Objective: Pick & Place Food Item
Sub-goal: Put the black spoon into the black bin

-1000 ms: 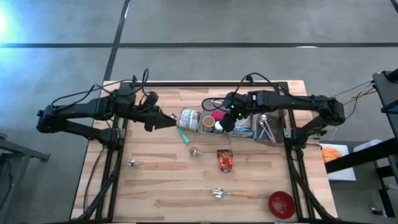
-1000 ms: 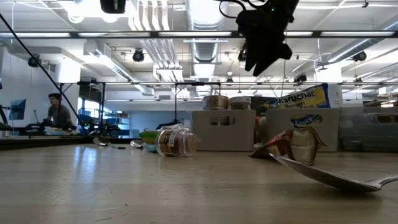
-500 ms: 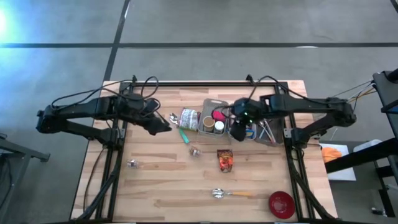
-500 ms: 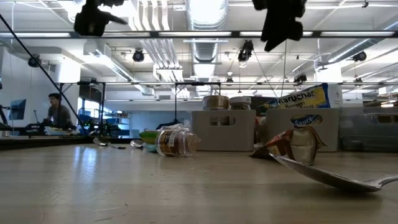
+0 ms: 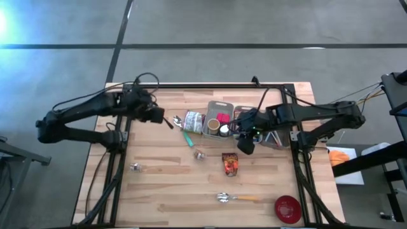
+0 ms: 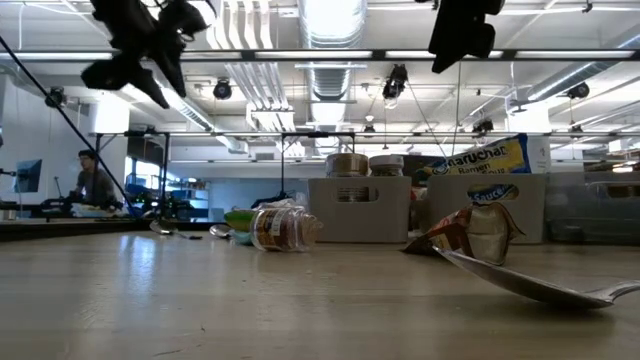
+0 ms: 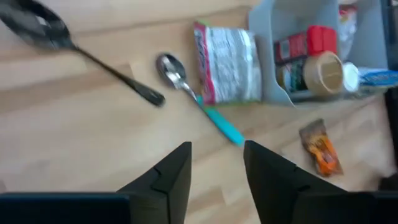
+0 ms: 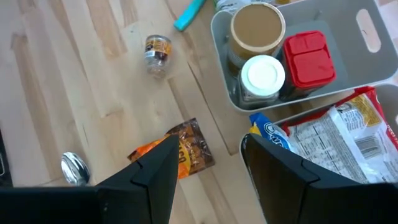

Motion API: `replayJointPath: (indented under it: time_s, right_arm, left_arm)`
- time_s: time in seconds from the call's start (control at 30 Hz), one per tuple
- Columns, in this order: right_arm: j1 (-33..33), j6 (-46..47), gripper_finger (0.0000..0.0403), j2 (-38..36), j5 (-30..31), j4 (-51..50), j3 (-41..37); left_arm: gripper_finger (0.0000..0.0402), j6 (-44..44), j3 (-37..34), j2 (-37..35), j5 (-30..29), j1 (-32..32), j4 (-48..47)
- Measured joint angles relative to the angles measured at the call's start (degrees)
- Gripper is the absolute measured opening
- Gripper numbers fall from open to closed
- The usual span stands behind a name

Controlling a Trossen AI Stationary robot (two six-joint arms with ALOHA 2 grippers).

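An orange snack packet [image 5: 230,163] lies flat on the wooden table, below my right gripper [image 5: 245,147], whose fingers stand open above it with nothing between them [image 8: 208,174]. A clear jar [image 5: 194,121] lies on its side to the left of a grey bin [image 5: 213,104]. The bin holds a brown-lidded jar [image 8: 257,26], a white-lidded one and a red box. My left gripper [image 5: 168,122] hangs open and tipped down over the table's far left [image 7: 217,177], near a black spoon and holding nothing.
A black spoon [image 7: 37,25] and a teal-handled spoon [image 7: 205,106] lie near the left gripper. A small jar [image 8: 155,50] lies mid-table. A second bin holds food packets [image 8: 336,137]; another holds utensils [image 5: 275,132]. A large spoon [image 5: 232,198] and a red bowl [image 5: 287,208] lie near the front edge.
My right gripper has gone from over the grey bin toward the table's near edge and a little right, rising, and now hangs above the orange packet. My left gripper has tipped steeply downward and sunk, moving left and back, away from the lying jar.
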Motion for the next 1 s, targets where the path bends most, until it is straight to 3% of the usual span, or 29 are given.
replayJointPath:
  time_s: [0.27, 0.57, 0.8, 1.0]
  right_arm:
    - [0.0, 0.0, 0.0187, 1.2, 0.0, 0.7, 0.0]
    - [0.3, 1.8, 0.0187, 1.1, -0.1, 0.7, 0.0]
    - [1.0, 2.5, 0.0187, 1.1, -0.1, 0.7, 0.0]
    - [2.1, 3.0, 0.0187, 1.1, 0.0, 0.8, -0.1]
  left_arm:
    - [0.0125, 12.1, 0.1, 10.0, 8.4, 10.8, 0.4]
    - [0.0124, 11.4, 0.1, 24.1, 11.3, 23.0, 0.4]
    - [0.0124, 6.1, 0.1, 30.7, 9.5, 25.8, 6.7]
    - [0.0124, -2.1, 0.1, 32.2, 3.2, 26.9, 7.6]
